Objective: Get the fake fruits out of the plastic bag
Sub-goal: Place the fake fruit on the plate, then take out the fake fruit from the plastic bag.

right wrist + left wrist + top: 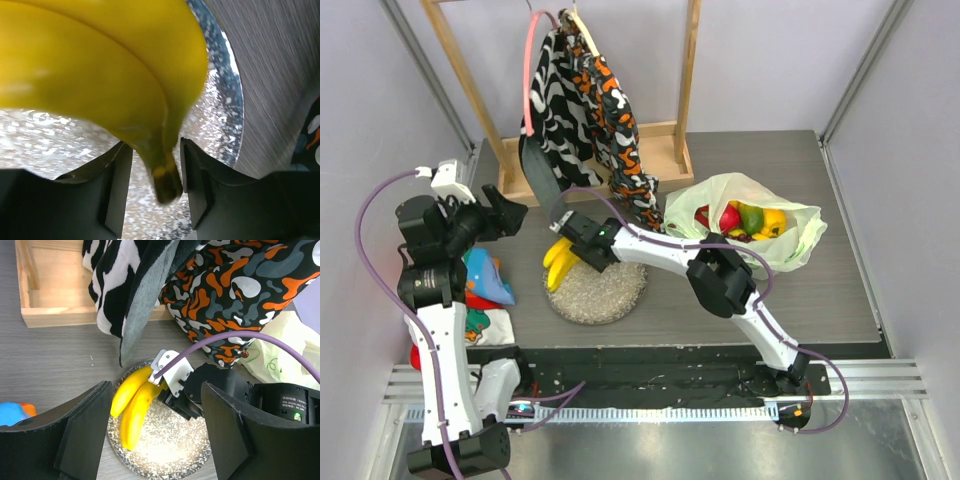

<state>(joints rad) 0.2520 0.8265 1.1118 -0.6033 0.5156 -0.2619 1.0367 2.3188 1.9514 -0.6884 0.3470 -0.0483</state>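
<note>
While the right claw (155, 155) stood half-shut astride the stem of the glossy yellow plastic banana bunch (100, 65), grip unclear, a clean release needed it resting on the speckled round plate (220, 100) beneath.

my left arm (440, 340) rises from its base at the near left and bends at the wrist, pointing the left end effector (515, 218) to the right with its jaws wide apart. my right arm (760, 325) climbs from the near right to a dark elbow, and its white forearm stretches left. the right end effector (568, 243) has its fingers (117, 190) either side of the yellow plastic banana bunch (558, 262) at the stem; i can't tell if they press it.
</note>
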